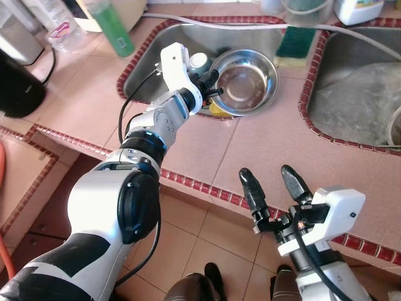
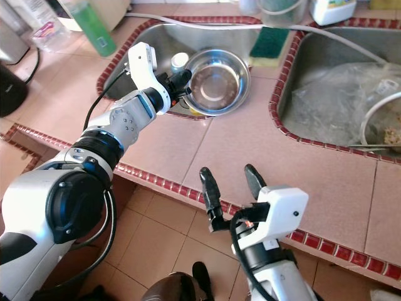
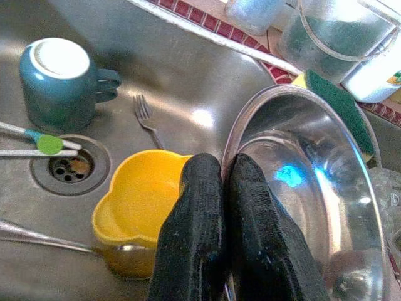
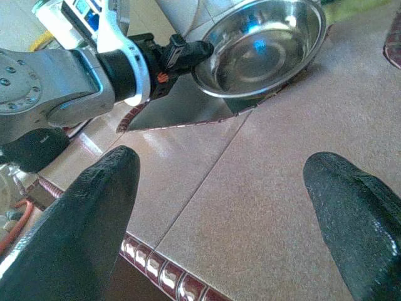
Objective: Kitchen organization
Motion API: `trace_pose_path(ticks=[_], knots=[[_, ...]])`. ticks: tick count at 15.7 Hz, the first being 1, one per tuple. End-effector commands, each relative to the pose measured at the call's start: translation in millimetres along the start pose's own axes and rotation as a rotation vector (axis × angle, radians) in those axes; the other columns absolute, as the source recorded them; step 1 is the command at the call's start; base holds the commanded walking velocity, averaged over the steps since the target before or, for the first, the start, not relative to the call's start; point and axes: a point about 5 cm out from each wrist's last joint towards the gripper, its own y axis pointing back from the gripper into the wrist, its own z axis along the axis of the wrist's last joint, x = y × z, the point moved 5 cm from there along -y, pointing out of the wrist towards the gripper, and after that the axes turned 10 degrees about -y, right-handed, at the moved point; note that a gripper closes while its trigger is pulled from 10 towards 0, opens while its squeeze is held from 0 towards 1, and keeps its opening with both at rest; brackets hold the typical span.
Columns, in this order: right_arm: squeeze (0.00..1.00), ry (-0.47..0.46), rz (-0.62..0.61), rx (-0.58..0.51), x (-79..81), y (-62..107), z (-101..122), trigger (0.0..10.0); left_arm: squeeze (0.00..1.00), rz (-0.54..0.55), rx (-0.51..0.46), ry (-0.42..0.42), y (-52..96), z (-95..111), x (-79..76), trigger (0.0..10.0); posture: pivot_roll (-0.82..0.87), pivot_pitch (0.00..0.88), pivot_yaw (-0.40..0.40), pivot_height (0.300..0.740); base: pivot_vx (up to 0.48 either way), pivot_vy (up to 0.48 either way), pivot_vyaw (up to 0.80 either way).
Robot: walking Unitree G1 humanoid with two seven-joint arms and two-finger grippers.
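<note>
- Nearest, at the counter's front edge: right gripper [image 1: 272,182], fingers spread wide, nothing between them, held over the pink tiled counter [image 1: 263,150] and its dark red trim.
- Below that, brown floor tiles [image 1: 188,238] in front of the counter.
- Further in, reaching over the left sink [image 1: 156,56]: left gripper [image 1: 213,80], fingers pressed together on the near rim of the steel bowl [image 1: 247,81].
- Steel bowl tilted, its near edge pinched, partly over the sink's corner and partly over the counter tile.
- Seen from the left wrist, both black fingertips [image 3: 194,219] squeezed tight against the bowl's rim, one on each side of the metal.
- Down in the sink basin beside the bowl: yellow cup [image 3: 138,200], open side up, just next to the gripper.
- Beyond that, a drain [image 3: 70,166], with a pair of tongs carrying a green dot [image 3: 47,144] lying across its edge.
- A fork [image 3: 147,119] flat on the basin floor, between the yellow cup and the teal mug [image 3: 59,78].
- Teal mug upside down, handle toward the fork.
- A spoon [image 3: 56,241] lying near the yellow cup's base.
- Behind the bowl, on the ledge between the two sinks: green and yellow sponge [image 1: 294,44].
- To the right, the second sink [image 1: 357,88] with crumpled clear plastic inside.
- Far left on the counter: green bottle [image 1: 113,25] and a dark rounded appliance [image 1: 19,81].
</note>
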Motion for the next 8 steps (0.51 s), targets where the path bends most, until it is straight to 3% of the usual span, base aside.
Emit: trace_pose_path(ticks=[1, 8], knots=[[0.0, -0.02, 0.002, -0.005, 7.1, 3.3, 2.0, 10.0, 0.0, 0.052, 0.006, 0.001, 1.4, -0.1, 8.4, 10.0, -0.33, 0.389, 0.337, 0.74, 0.0, 0.0, 0.0], [0.0, -0.029, -0.009, -0.009, 8.1, 4.0, 3.0, 10.0, 0.0, 0.179, -0.033, 0.004, 10.6, 11.0, 38.8, 10.0, -0.31, 0.403, 0.327, 0.74, 0.0, 0.0, 0.0]])
